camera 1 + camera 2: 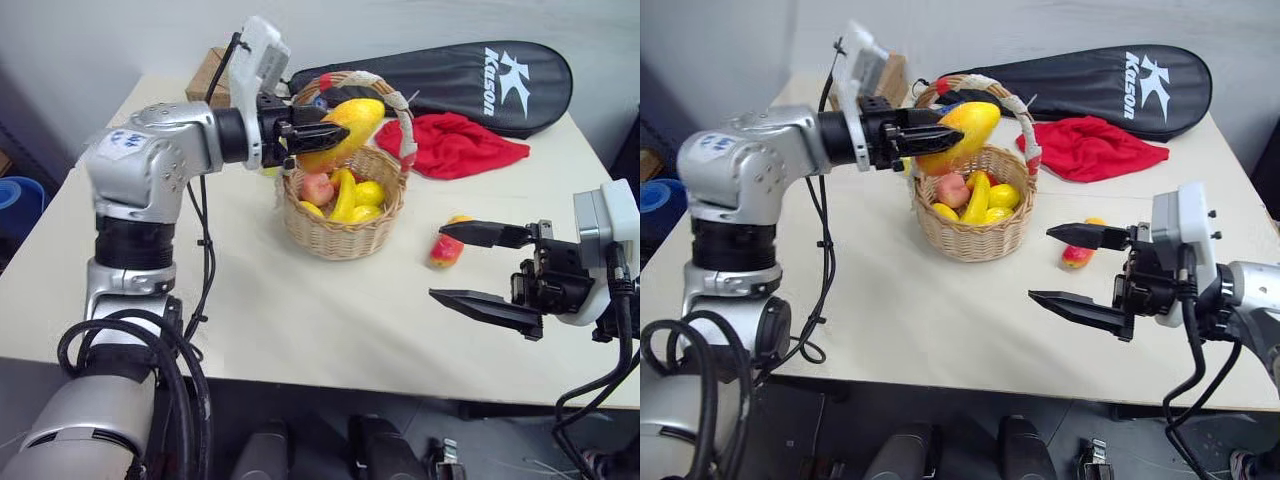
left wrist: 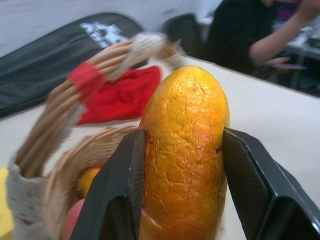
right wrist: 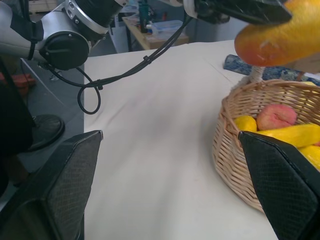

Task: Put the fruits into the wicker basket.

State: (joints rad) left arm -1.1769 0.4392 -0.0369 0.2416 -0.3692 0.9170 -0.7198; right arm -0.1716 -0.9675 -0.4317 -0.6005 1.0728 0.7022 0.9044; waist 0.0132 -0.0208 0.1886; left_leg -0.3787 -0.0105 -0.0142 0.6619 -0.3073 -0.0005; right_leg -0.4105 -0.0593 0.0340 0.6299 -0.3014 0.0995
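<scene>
My left gripper (image 1: 335,135) is shut on an orange-yellow mango (image 1: 345,125) and holds it in the air over the left rim of the wicker basket (image 1: 345,238), under the taped handle (image 1: 400,115). In the left wrist view both black fingers (image 2: 117,195) press the mango (image 2: 185,150) from either side. Inside the basket lie a pink peach (image 1: 317,187), a yellow banana (image 1: 345,197) and lemons (image 1: 371,192). A second mango (image 1: 447,248) rests on the table to the right of the basket. My right gripper (image 1: 437,262) hangs open just in front of that mango, empty.
A red cloth (image 1: 455,143) and a black racket bag (image 1: 470,85) lie at the back right of the table (image 1: 300,310). A cardboard box (image 1: 207,80) stands at the back left. A person (image 2: 250,35) sits beyond the table in the left wrist view.
</scene>
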